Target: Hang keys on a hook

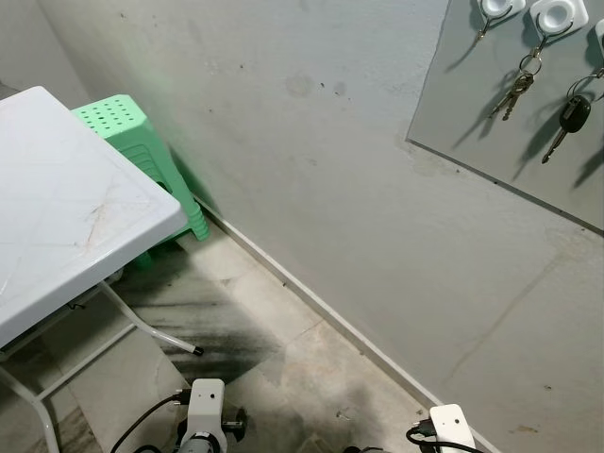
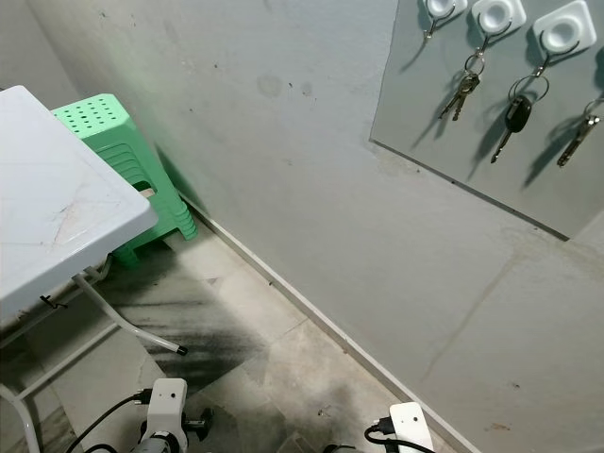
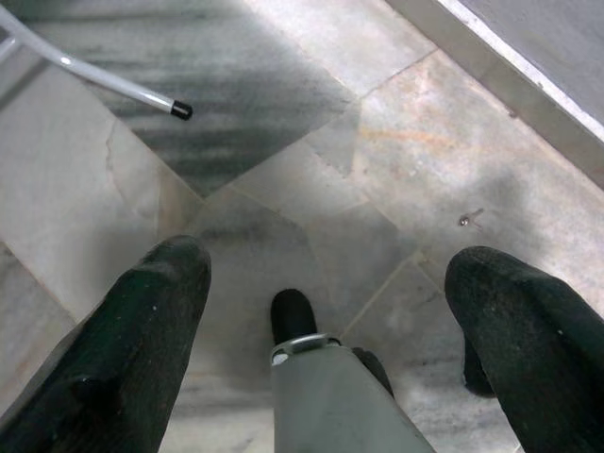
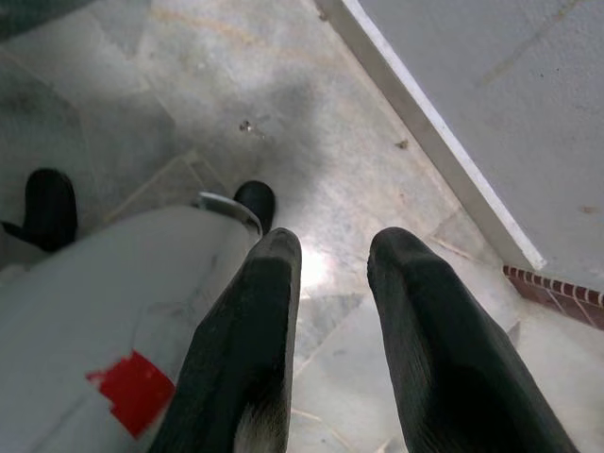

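Hanging already on white hooks (image 2: pixel 497 13) up on a grey board (image 2: pixel 444 165) on the wall (image 2: pixel 283 142) — three sets of keys: a small bunch (image 2: pixel 460 94), a black-headed car key (image 2: pixel 513 118), and one more key (image 2: pixel 576 137) at the right edge. Hanging low over the marble floor (image 3: pixel 396 160), both arms idle, well apart from the board. Left gripper (image 3: pixel 326 283) spreading wide, fingers (image 3: pixel 142 330) holding nothing; right gripper (image 4: pixel 330 283) standing narrower, a gap showing between its fingers (image 4: pixel 255 321), nothing between them either. Nothing lying on the white table (image 1: pixel 57 208) beside the green stool (image 1: pixel 132 142); no loose key anywhere to be made out. Judging by looks — keys likely being light, hard and stiff, metal slippery against smooth pads, a bunch swinging and jingling loosely on its ring. Best hold probably across the flat head or the plastic fob, leaving the ring hanging free and open for slipping over a hook. Pinching the ring itself likely blocking the hook's way.
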{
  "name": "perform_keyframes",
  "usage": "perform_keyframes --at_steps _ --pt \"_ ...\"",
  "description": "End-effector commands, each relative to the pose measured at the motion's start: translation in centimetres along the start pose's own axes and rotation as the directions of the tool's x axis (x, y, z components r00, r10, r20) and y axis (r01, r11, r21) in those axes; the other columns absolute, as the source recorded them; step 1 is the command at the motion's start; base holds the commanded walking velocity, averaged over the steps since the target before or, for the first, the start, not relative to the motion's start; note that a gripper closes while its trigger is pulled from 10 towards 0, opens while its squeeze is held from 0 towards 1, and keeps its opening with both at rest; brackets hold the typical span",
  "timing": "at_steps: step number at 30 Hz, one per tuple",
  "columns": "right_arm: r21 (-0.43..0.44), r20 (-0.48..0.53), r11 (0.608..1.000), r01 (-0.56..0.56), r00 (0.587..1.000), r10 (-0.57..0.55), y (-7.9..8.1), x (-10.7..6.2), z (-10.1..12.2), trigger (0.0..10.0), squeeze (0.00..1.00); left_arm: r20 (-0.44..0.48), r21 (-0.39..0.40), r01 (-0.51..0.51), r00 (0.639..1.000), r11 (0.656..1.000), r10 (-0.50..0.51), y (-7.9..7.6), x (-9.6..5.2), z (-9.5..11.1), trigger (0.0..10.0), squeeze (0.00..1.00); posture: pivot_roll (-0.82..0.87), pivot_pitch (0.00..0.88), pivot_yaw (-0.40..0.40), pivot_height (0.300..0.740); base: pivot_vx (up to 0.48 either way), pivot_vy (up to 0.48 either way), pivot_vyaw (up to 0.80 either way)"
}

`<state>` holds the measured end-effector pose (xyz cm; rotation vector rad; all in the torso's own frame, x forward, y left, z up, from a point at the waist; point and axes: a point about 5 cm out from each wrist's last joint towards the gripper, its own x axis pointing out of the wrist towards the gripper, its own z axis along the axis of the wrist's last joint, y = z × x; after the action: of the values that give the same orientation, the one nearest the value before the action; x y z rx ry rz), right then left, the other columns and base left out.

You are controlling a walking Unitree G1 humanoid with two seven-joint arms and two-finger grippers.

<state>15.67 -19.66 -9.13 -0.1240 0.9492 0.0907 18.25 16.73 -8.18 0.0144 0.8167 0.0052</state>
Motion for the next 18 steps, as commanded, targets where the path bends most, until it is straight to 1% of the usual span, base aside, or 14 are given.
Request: perform_keyframes --at_steps 1,18 --pt "0.001 -0.037 1.000 0.006 0.999 -0.006 0.11 -0.18 -0.92 10.0 0.00 -0.006 0.001 -0.014 1.000 1.000 0.014 0.33 -0.01 -0.05 10.0 0.00 -0.02 0.087 -0.009 0.740 0.000 0.000 -0.72" --pt "0.013 -0.048 1.000 0.004 0.999 -0.004 0.28 -0.19 -1.12 10.0 0.00 -0.008 0.018 0.008 1.000 1.000 -0.008 -0.20 -0.01 -0.13 10.0 0.00 -0.03 0.075 -0.006 0.740 0.000 0.000 -0.71"
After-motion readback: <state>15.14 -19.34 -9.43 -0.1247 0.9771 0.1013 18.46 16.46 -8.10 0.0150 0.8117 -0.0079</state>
